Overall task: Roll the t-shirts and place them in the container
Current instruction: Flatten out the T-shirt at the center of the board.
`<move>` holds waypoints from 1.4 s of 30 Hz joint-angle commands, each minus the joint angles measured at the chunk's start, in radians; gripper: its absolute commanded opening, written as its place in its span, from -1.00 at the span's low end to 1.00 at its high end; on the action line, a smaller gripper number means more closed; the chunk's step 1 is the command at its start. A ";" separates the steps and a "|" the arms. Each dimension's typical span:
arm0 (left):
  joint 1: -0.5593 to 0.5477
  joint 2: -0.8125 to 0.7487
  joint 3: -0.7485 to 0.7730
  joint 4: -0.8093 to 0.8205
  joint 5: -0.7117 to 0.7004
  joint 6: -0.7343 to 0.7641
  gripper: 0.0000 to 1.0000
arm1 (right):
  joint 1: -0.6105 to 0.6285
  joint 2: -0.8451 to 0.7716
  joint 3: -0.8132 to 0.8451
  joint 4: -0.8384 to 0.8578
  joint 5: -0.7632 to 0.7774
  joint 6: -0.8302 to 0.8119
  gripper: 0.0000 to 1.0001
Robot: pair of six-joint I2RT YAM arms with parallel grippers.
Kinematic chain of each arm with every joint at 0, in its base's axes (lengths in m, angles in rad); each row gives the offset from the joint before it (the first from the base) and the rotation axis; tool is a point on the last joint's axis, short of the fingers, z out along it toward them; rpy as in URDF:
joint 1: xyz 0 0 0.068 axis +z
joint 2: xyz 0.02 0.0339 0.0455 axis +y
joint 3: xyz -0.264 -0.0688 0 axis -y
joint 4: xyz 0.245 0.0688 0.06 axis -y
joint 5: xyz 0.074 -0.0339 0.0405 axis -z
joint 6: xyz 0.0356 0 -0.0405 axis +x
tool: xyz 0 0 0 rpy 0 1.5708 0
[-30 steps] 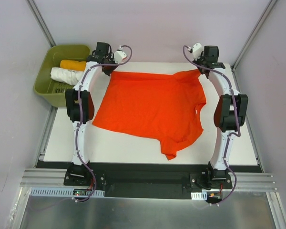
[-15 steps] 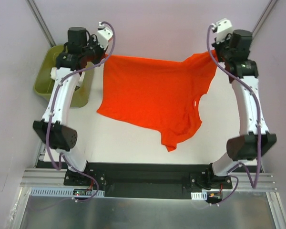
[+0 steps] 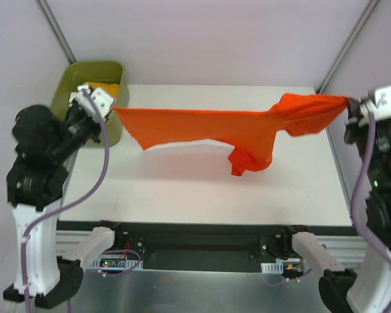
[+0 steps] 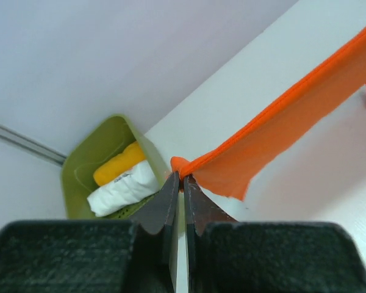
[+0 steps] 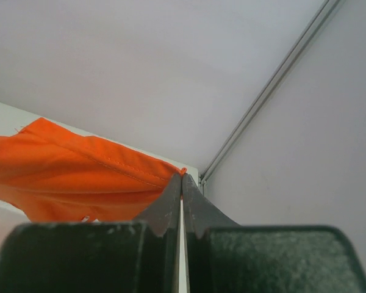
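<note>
The red-orange t-shirt (image 3: 208, 127) hangs stretched in the air above the white table (image 3: 182, 189), held by two corners. My left gripper (image 3: 112, 108) is shut on its left corner, near the green basket; the left wrist view shows the jaws (image 4: 183, 178) pinching the cloth (image 4: 280, 128). My right gripper (image 3: 349, 104) is shut on its right corner, high at the right; the right wrist view shows it (image 5: 182, 178) clamping the end of a sleeve (image 5: 79, 171). A sleeve droops at the middle (image 3: 244, 160). A rolled white shirt (image 4: 123, 188) and a rolled yellow-orange shirt (image 4: 117, 163) lie in the basket.
The green basket (image 3: 94, 72) stands at the table's far left corner, just behind my left gripper. Grey walls and metal frame posts (image 3: 345, 39) enclose the table. The black base rail (image 3: 195, 238) runs along the near edge.
Both arms have swung up and outward, lifting the red-orange shirt off the table. It went from lying flat to hanging taut between the two grippers.
</note>
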 commanded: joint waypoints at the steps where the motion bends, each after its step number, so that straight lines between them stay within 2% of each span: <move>1: 0.008 -0.139 -0.001 -0.020 -0.055 0.072 -1.00 | 0.000 -0.130 0.030 -0.115 -0.102 0.013 -0.99; 3: 0.008 -0.160 0.023 -0.020 -0.061 0.089 -1.00 | -0.001 -0.164 0.064 -0.138 -0.116 0.015 -0.99; 6: 0.008 -0.160 0.100 -0.020 -0.066 0.094 -1.00 | -0.007 -0.123 0.223 -0.196 -0.108 0.026 -0.99; 11: 0.008 -0.046 0.298 -0.011 -0.064 0.080 -1.00 | -0.024 -0.025 0.449 -0.170 -0.089 0.066 -0.99; 13: 0.008 0.025 0.371 -0.002 -0.056 0.080 -1.00 | -0.027 0.018 0.466 -0.117 -0.072 0.069 -0.99; 15: 0.008 0.063 0.387 0.004 -0.044 0.100 -1.00 | -0.027 0.028 0.404 -0.069 -0.067 0.058 -0.99; 17: 0.008 0.099 0.338 0.013 -0.020 0.123 -1.00 | -0.027 0.014 0.309 0.012 -0.061 0.050 -0.99; 20: 0.008 0.132 0.176 0.029 0.023 0.179 -1.00 | -0.027 -0.004 0.100 0.072 -0.075 0.046 -0.99; 21: 0.008 0.139 0.075 0.037 0.034 0.189 -1.00 | -0.029 -0.005 -0.010 0.078 -0.084 0.044 -0.99; 24: 0.008 0.207 -0.112 0.078 0.104 0.210 -1.00 | -0.029 0.005 -0.194 0.095 -0.124 0.003 -0.99; 25: 0.008 0.271 -0.146 0.086 0.124 0.213 -1.00 | -0.027 0.015 -0.304 0.106 -0.127 0.003 -0.99; 27: 0.006 0.357 -0.205 0.109 0.190 0.212 -1.00 | -0.026 0.067 -0.424 0.132 -0.137 -0.003 -0.99; 28: 0.006 0.461 -0.205 0.110 0.213 0.213 -1.00 | -0.027 0.089 -0.530 0.176 -0.139 -0.002 -0.99; 31: 0.005 0.717 -0.119 0.115 0.263 0.181 -1.00 | -0.024 0.217 -0.677 0.279 -0.144 -0.026 -0.99; 33: 0.003 0.904 0.007 0.113 0.257 0.144 -1.00 | -0.023 0.346 -0.716 0.328 -0.130 -0.057 -0.99; 35: 0.003 1.006 0.095 0.112 0.253 0.124 -1.00 | -0.024 0.440 -0.716 0.390 -0.103 -0.105 -0.99; 37: 0.002 1.127 0.215 0.113 0.243 0.103 -1.00 | -0.024 0.596 -0.686 0.427 -0.087 -0.147 -0.99; 42: 0.002 1.297 0.408 0.112 0.186 0.074 -1.00 | -0.024 0.889 -0.444 0.459 0.010 -0.218 -0.99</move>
